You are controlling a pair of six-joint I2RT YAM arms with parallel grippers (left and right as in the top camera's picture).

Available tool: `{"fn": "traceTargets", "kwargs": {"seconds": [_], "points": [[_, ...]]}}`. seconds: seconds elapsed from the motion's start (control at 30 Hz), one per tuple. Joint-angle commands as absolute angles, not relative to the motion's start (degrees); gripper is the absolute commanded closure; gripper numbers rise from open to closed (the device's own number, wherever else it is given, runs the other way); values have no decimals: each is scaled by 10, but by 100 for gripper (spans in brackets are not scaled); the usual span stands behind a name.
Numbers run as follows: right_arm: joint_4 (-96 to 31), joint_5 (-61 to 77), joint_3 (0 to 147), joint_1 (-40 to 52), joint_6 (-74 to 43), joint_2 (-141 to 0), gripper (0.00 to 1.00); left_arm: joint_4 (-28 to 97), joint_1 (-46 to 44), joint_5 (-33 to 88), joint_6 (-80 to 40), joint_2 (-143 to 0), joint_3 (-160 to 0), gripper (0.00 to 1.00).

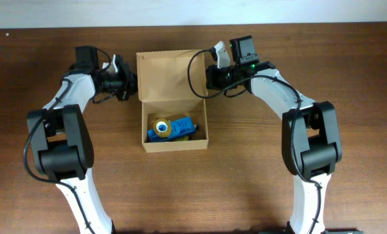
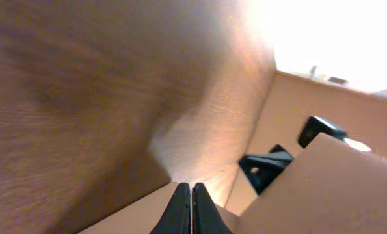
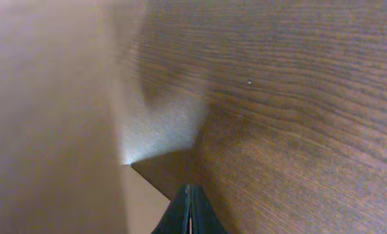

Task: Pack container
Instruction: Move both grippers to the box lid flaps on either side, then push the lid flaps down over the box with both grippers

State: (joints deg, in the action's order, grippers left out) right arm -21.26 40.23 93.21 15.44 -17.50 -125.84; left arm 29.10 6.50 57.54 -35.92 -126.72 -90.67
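Closest to the bottom edge of the overhead shot, the container (image 1: pixel 175 145) sits in the middle of the counter (image 1: pixel 258 182), a bit above centre frame, between the two arms. Its tray is open and already has stuff in it: a blue item (image 1: pixel 180 129) lying across the bottom, with a yellow and white roll (image 1: pixel 160 125) just to its left, touching or on top of it, can't really tell which. So the loading part looks basically done to me, unless more is meant to go in, and I don't see anything else waiting on the counter.

Further up the frame, the lid flap (image 1: pixel 170 75) is folded right back, so the closing part hasn't happened yet. That's what's left, I reckon.

Either side of that flap are the arms. The left claw (image 1: pixel 129 81) is at the flap's left edge and the right claw (image 1: pixel 209 75) is at its right edge. In both wrist views the fingers are clenched tight together, tips meeting right at a cardboard edge, so my read is that each one is pinching the side of the lid. The cardboard is thin though, so I wouldn't swear to it.

My guess is we're at the start of the last step: swing the flap down over the tray and tuck it in.
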Motion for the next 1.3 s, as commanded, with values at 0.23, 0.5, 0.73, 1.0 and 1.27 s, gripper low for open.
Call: {"fn": "traceTargets", "kwargs": {"seconds": [0.23,0.5,0.73,1.0,1.27], "points": [[-210,420,947,160,-124,-1182,97,291,56,672,-289,-1273,-969,98],[-249,420,947,160,-107,-1140,96,376,41,672,-207,-1273,-994,98],[-333,420,947,163,-77,-1120,96,588,39,531,-84,-1273,-1051,98],[-419,408,947,196,-75,-1097,96,706,38,378,-65,-1273,-1143,98],[-494,308,956,250,-75,-1083,96,758,39,305,-66,-1273,-1215,98]]}}
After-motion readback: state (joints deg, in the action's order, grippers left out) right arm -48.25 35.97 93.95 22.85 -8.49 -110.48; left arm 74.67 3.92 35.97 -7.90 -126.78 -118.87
